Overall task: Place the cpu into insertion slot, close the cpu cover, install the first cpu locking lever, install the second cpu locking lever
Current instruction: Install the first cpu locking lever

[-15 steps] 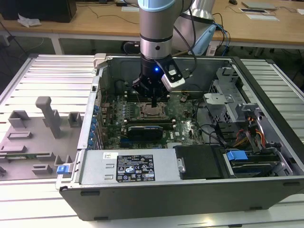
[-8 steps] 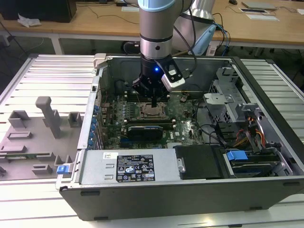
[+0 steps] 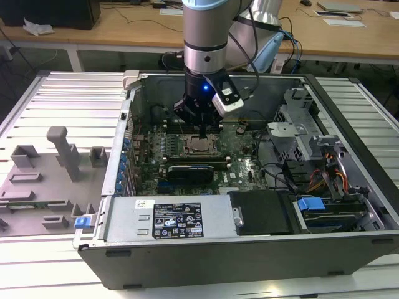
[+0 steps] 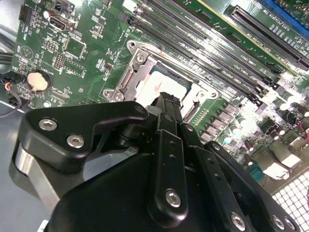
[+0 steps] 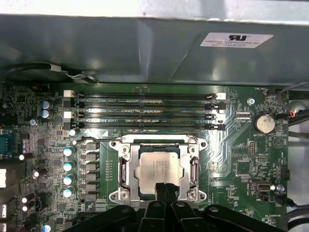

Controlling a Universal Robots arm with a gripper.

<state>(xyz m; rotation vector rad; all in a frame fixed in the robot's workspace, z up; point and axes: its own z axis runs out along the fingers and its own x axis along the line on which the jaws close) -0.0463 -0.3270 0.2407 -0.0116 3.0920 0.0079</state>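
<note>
The cpu (image 5: 159,165) lies flat in the socket on the green motherboard (image 5: 241,150), its pale metal top showing. The silvery cpu cover (image 5: 124,166) lies down around it as a frame. A thin wire lever (image 5: 94,139) runs along the socket's edge on the memory-slot side. My gripper (image 5: 165,189) hangs just above the socket's edge with its black fingers pressed together and nothing between them. In the second wrist view the gripper (image 4: 169,100) hides part of the cpu (image 4: 161,79) and the cover (image 4: 126,77). The exterior view shows the gripper (image 3: 204,132) right over the cpu (image 3: 201,146).
Several black memory slots (image 5: 145,111) lie beside the socket, and a coin battery (image 5: 264,122) sits further off. The case wall (image 5: 145,48) rises behind them. A long black card (image 3: 190,169), the power supply (image 3: 168,218) and the drive cage (image 3: 299,134) ring the socket. A grey fixture (image 3: 50,168) lies at the exterior view's left.
</note>
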